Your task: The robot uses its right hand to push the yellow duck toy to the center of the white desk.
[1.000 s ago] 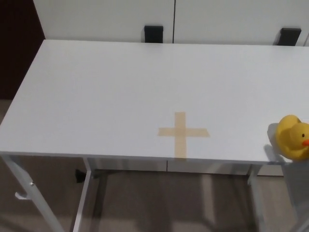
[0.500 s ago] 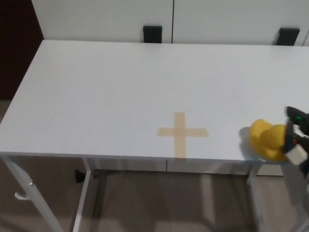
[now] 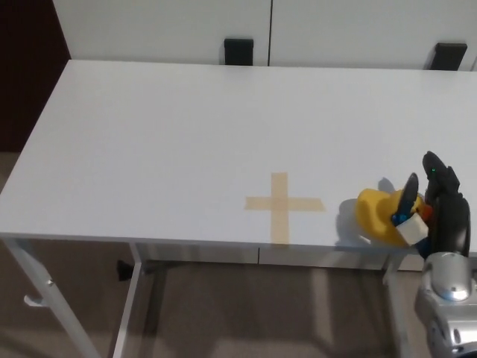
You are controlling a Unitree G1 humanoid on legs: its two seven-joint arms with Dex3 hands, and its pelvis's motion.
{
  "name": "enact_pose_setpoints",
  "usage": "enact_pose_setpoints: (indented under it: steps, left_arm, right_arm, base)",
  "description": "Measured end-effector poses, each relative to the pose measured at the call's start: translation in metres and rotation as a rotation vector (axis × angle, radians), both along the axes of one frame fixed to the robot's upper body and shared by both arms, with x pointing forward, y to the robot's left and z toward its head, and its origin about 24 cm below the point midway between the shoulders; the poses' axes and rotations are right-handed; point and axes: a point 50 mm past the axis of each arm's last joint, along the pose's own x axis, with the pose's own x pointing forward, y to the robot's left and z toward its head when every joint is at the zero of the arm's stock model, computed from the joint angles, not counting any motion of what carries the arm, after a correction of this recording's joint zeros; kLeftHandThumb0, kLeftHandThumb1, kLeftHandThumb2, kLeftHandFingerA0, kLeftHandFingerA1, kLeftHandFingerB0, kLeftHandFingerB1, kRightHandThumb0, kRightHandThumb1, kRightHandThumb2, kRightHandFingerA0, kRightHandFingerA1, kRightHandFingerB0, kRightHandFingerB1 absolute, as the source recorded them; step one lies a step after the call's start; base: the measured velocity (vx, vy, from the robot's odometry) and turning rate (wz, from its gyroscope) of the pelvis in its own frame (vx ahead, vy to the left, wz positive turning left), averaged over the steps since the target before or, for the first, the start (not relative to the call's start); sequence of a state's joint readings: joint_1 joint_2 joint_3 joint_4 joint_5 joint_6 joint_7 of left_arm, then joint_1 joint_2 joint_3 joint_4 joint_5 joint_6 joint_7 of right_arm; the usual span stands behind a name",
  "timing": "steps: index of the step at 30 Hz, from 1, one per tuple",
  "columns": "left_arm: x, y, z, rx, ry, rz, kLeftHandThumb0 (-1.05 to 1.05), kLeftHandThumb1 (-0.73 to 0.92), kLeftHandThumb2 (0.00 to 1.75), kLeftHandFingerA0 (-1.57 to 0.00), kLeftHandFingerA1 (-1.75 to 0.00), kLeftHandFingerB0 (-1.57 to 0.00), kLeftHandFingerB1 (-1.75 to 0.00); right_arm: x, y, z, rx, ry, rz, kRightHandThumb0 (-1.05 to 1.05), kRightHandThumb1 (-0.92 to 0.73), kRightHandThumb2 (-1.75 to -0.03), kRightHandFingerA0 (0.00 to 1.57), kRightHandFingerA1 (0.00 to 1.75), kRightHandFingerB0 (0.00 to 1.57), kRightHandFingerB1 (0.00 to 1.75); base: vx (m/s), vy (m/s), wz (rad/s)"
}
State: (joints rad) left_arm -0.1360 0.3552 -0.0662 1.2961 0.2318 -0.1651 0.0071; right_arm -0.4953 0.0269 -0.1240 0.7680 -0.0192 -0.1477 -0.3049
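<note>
**Ana:** While the right hand (image 3: 432, 201) comes in from the lower right edge of the picture, where does the yellow duck toy (image 3: 380, 216) sit?

**Ben:** It sits on the white desk (image 3: 186, 134), near the front edge, to the right of the tan tape cross (image 3: 282, 204) and apart from it. A shadow falls on the desk to the duck's left.

**Ana:** Is the hand touching the duck?

**Ben:** Yes. One black finger (image 3: 408, 195) lies against the duck's right side, tilted, and a small white and blue part of the hand sits just below it, against the toy. The thicker part of the hand stands upright just to the right of the duck.

**Ana:** Does the hand clasp it?

**Ben:** No, nothing wraps around the toy. The fingers are apart and hold nothing; they only rest against the duck's right side.

**Ana:** And the arm?

**Ben:** A silver wrist (image 3: 447, 276) shows below the hand, past the desk's front edge, at the lower right corner.

**Ana:** What about the left hand?

**Ben:** It does not show anywhere.

**Ana:** Anything else around?

**Ben:** Two black brackets (image 3: 238, 51) stand at the desk's far edge against a white wall.
</note>
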Motion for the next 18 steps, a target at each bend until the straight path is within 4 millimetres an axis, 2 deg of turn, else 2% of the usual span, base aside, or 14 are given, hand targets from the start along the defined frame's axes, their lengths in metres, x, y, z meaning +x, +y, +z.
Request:
enact_pose_setpoints:
  steps: [4,5,6,7,11,12,13,14,15,18]
  left_arm:
    - [0.0,-0.001,-0.001,-0.003,0.001,-0.002,0.29,-0.46,1.4,-1.5,-0.91,-1.48,-0.88]
    - [0.0,-0.002,-0.001,-0.005,0.001,-0.002,0.27,-0.45,1.44,-1.52,-0.83,-1.52,-0.84]
    - [0.0,-0.002,-0.001,-0.005,0.001,-0.002,0.27,-0.45,1.44,-1.52,-0.83,-1.52,-0.84]
    - [0.0,-0.002,-0.001,-0.005,0.001,-0.002,0.24,-0.45,1.35,-1.42,-0.92,-1.49,-0.87]
    - [0.0,-0.003,-0.001,-0.008,0.0,-0.001,0.28,-0.5,1.38,-1.39,-0.93,-1.47,-0.85]
    - [0.0,-0.003,-0.001,-0.008,0.0,-0.001,0.32,-0.43,1.43,-1.33,-0.92,-1.49,-0.87]
    - [0.0,-0.003,-0.002,-0.009,0.0,-0.001,0.32,-0.43,1.43,-1.33,-0.92,-1.49,-0.87]
    - [0.0,-0.003,-0.002,-0.01,0.0,-0.001,0.38,-0.46,1.49,-1.44,-0.85,-1.5,-0.81]
    - [0.0,-0.003,-0.002,-0.01,0.0,-0.001,0.38,-0.43,1.5,-1.5,-0.84,-1.44,-0.84]
    - [0.001,-0.004,-0.002,-0.011,0.0,-0.003,0.38,-0.43,1.5,-1.5,-0.84,-1.44,-0.84]
  right_arm:
    - [-0.002,0.005,-0.004,-0.031,0.011,-0.03,-1.0,-0.83,-1.13,0.0,0.14,0.0,0.0]
    - [-0.002,0.007,-0.005,-0.044,0.015,-0.043,-1.02,-0.83,-1.13,0.0,0.12,0.0,0.0]
    - [-0.002,0.009,-0.005,-0.053,0.018,-0.05,-1.02,-0.83,-1.13,0.0,0.12,0.0,0.0]
    - [-0.002,0.009,-0.005,-0.053,0.018,-0.05,-1.03,-0.85,-1.14,0.0,0.12,0.0,0.0]
    - [-0.003,0.018,-0.009,-0.091,0.027,-0.09,-1.02,-0.8,-1.11,0.0,0.12,0.0,0.0]
    - [-0.003,0.019,-0.009,-0.094,0.026,-0.093,-1.01,-0.79,-1.09,0.0,0.12,0.0,0.0]
    - [-0.003,0.022,-0.009,-0.1,0.025,-0.099,-1.01,-0.79,-1.09,0.0,0.12,0.0,0.0]
    - [-0.003,0.026,-0.009,-0.106,0.022,-0.107,-1.05,-0.82,-1.15,0.0,0.11,0.0,0.0]
    - [-0.003,0.029,-0.009,-0.108,0.019,-0.111,-1.05,-0.85,-1.18,0.0,0.1,0.0,0.0]
    - [-0.003,0.042,-0.008,-0.101,-0.005,-0.116,-1.05,-0.85,-1.18,0.0,0.1,0.0,0.0]
  base:
    - [0.0,0.0,0.0]
    - [0.0,0.0,0.0]
    - [0.0,0.0,0.0]
    - [0.0,0.0,0.0]
    - [0.0,0.0,0.0]
    - [0.0,0.0,0.0]
    - [0.0,0.0,0.0]
    - [0.0,0.0,0.0]
    - [0.0,0.0,0.0]
    - [0.0,0.0,0.0]
